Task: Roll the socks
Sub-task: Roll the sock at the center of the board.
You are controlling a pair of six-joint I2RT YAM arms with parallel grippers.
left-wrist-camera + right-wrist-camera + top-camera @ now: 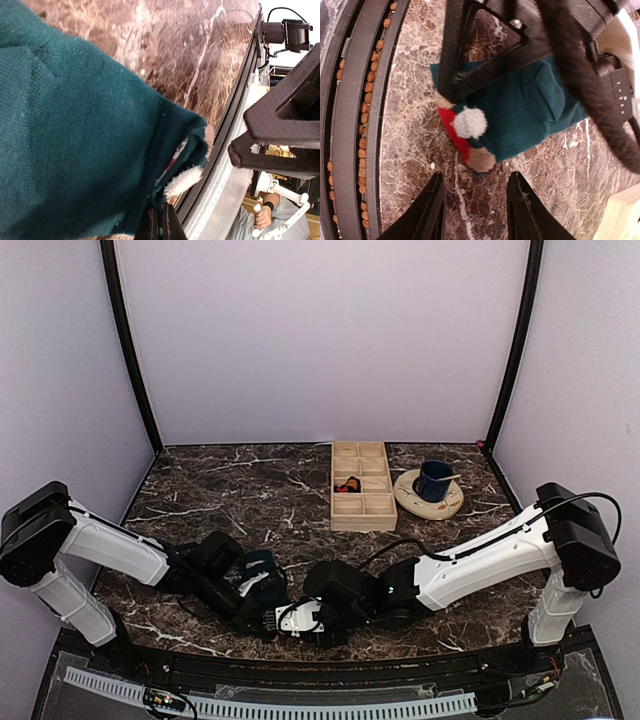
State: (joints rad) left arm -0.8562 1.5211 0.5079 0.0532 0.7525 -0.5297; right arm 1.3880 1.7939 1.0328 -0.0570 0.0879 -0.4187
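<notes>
Two arms meet low at the near edge of the marble table (230,490). One sock (525,110), dark teal, lies flat on the stone just beside the black edge rail (355,125), between the two wrists. Its near end carries a red patch (451,127), a white pompom (470,122) and a tan ball (481,159).

Left gripper (161,225): fingers drawn almost together, a thin slit between them, pinching the sock's frayed edge. From its own camera the teal cloth fills most of the frame. From the right wrist, its black finger frame comes down on the sock's corner beside the pompom.

Right gripper (475,210): fingers part open, nothing between them but bare stone. Tips sit near the tan ball, not touching the cloth.

Far side, well apart from the sock: a wooden divided tray (362,485), something red and black in one middle compartment, too small to tell. Just right of it, a blue cup (435,480) stands on a pale plate (412,500).
</notes>
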